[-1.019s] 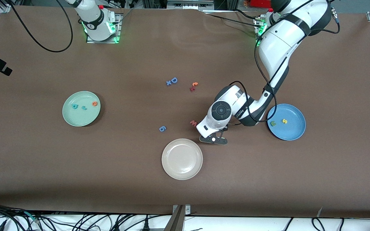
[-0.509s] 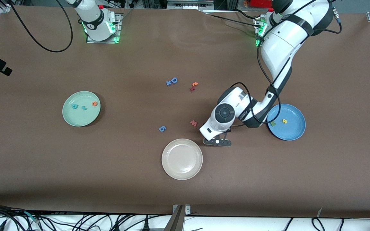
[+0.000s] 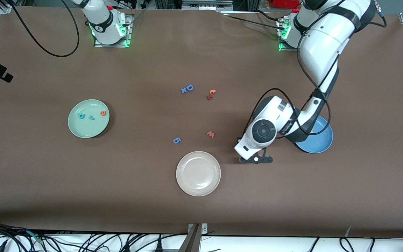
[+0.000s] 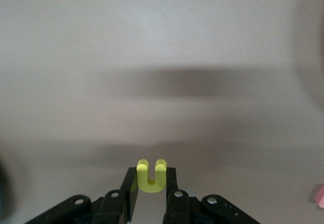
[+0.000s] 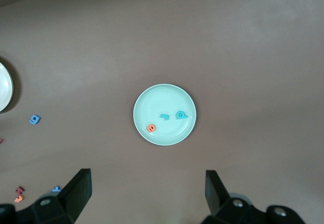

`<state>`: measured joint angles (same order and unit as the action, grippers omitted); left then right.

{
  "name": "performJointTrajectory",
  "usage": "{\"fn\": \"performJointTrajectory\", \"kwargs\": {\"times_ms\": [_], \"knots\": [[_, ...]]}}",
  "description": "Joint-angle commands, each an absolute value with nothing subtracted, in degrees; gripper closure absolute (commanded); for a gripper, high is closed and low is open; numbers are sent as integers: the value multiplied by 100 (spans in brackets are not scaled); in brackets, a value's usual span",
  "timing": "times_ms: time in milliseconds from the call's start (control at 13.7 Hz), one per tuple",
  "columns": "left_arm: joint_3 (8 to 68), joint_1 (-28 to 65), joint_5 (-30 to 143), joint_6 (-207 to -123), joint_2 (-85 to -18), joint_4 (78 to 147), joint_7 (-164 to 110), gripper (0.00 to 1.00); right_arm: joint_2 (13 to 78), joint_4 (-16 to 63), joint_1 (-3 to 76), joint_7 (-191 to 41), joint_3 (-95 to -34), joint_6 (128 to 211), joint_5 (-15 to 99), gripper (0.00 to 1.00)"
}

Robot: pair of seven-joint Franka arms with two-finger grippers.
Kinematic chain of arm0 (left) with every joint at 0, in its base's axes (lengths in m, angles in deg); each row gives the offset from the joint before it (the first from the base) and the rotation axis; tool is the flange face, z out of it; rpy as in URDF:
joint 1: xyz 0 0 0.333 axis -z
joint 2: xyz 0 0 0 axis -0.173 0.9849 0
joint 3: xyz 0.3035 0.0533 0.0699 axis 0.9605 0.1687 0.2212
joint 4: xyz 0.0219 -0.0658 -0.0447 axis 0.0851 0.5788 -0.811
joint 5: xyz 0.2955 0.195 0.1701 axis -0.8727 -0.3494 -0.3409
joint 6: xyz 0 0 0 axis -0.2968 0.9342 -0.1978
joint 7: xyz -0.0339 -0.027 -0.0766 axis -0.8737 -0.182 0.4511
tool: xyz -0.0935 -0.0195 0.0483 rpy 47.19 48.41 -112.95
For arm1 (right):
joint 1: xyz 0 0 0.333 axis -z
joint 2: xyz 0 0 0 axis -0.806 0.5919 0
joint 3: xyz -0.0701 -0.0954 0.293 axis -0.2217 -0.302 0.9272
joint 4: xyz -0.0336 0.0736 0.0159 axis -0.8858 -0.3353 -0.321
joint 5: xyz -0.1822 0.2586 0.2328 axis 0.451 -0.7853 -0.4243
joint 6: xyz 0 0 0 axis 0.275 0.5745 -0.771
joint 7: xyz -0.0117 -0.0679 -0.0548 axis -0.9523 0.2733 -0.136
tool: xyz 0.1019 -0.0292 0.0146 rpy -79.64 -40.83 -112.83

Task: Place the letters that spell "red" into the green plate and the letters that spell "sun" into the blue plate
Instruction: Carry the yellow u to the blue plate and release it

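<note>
Yellow arch letter (image 4: 151, 176): pinched in the left hand (image 3: 256, 159), arm bent low over bare bench (image 3: 362, 182) beside the blue plate (image 3: 322, 143). Right hand (image 5: 147, 193): fingers spread wide, empty, waiting high over the green plate (image 5: 164, 114).

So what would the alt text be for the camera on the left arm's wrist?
The left tool is shut on a small yellow arch-shaped letter, its two prongs pointing up, held above bare brown table. A shadow band crosses the table.

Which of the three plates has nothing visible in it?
The beige-white plate, nearest the front camera. The green plate holds three letters; the blue plate is partly hidden by the left arm.
</note>
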<state>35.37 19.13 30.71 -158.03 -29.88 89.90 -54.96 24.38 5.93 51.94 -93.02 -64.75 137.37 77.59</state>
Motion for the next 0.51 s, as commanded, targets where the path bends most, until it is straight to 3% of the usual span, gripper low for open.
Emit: {"fn": "performJointTrajectory", "kwargs": {"times_ms": [0, 437], "knots": [[3543, 1542, 3236, -15342, -3257, 9086, -5489, 83, 2262, 755, 5213, -9313, -6459, 13760, 7833, 0], [3500, 488, 3306, -14182, -3626, 9095, -5262, 85, 2262, 755, 5213, -9312, -6503, 13760, 7833, 0]]}}
